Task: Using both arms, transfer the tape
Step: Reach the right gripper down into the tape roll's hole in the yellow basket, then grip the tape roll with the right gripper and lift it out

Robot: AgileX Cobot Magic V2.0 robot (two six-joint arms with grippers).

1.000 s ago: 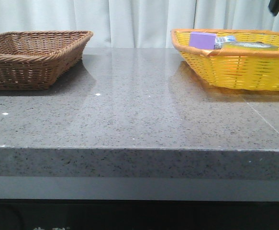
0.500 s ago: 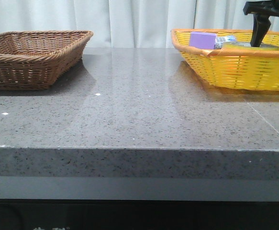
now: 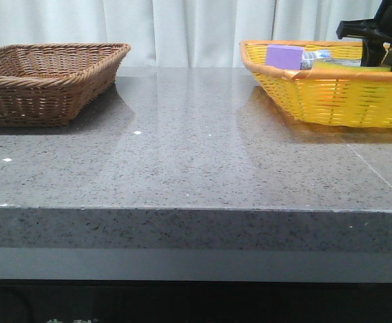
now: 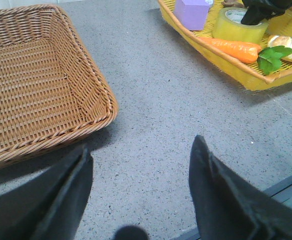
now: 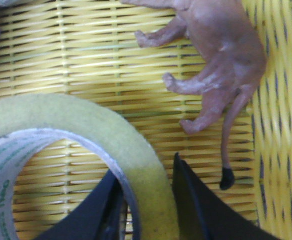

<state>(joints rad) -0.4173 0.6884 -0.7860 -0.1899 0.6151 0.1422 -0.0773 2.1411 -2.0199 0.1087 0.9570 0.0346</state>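
Dropped into the yellow basket within the last second — right tool now straddling the wall of the tape, one finger inside the core, one outside, just clamped. Pickup imminent. Left tool spread wide over the desk, waiting for the handover.

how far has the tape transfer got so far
Early stage. Done: the right tool has reached the tape in the yellow basket, one finger inside the core, one outside the wall. In hand: just closed on it; no lift visible. Left: lifting, handing over to the open left tool, presumably placing it in the brown basket.
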